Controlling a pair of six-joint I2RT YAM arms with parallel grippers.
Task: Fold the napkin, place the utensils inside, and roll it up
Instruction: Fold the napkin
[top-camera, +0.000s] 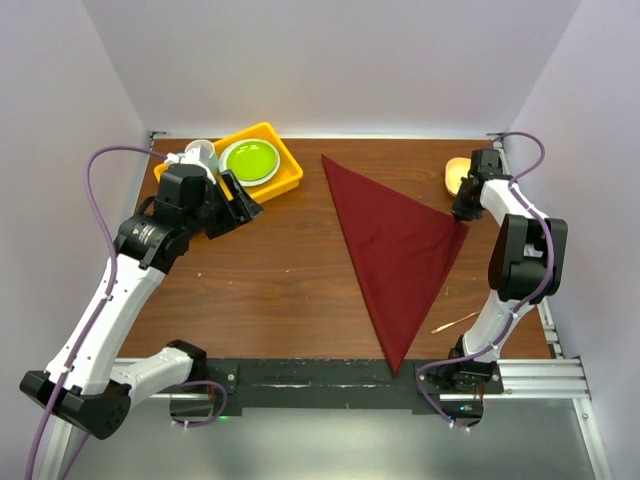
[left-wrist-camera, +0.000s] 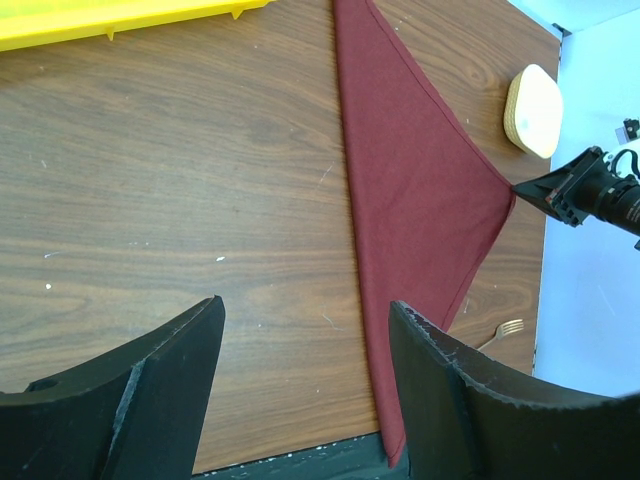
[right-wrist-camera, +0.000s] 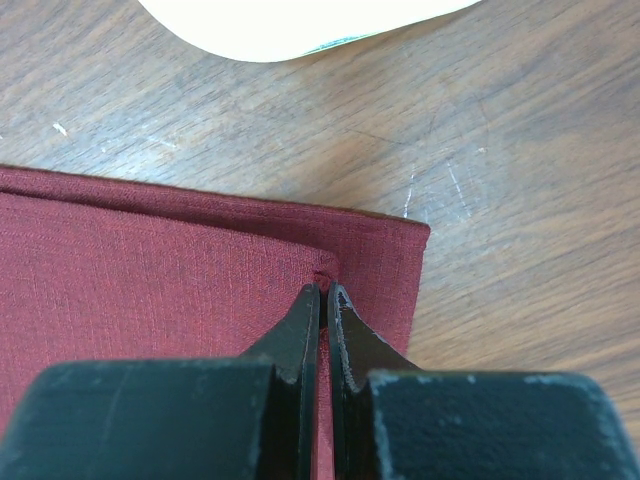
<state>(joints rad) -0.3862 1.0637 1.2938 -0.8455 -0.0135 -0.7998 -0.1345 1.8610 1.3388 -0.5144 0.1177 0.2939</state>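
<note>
Pinching the right corner of the napkin (top-camera: 395, 250), the right gripper (right-wrist-camera: 322, 290) is clamped on cloth that lies mid-table, folded into a triangle. Release should be gentle, keeping the edges aligned. The left gripper (left-wrist-camera: 305, 308) hangs wide and empty. The fork (top-camera: 452, 322) lies near-right, apparently just off the cloth.

Bare table (top-camera: 280, 270) lies open between my left claw (top-camera: 240, 202) and the napkin (top-camera: 395, 245); the yellow tray (top-camera: 288, 180) crowds just beside it.

Bright, even light; faint shadows.
Right wrist view: pale object (right-wrist-camera: 300, 20) at 12 o'clock washed out white.
</note>
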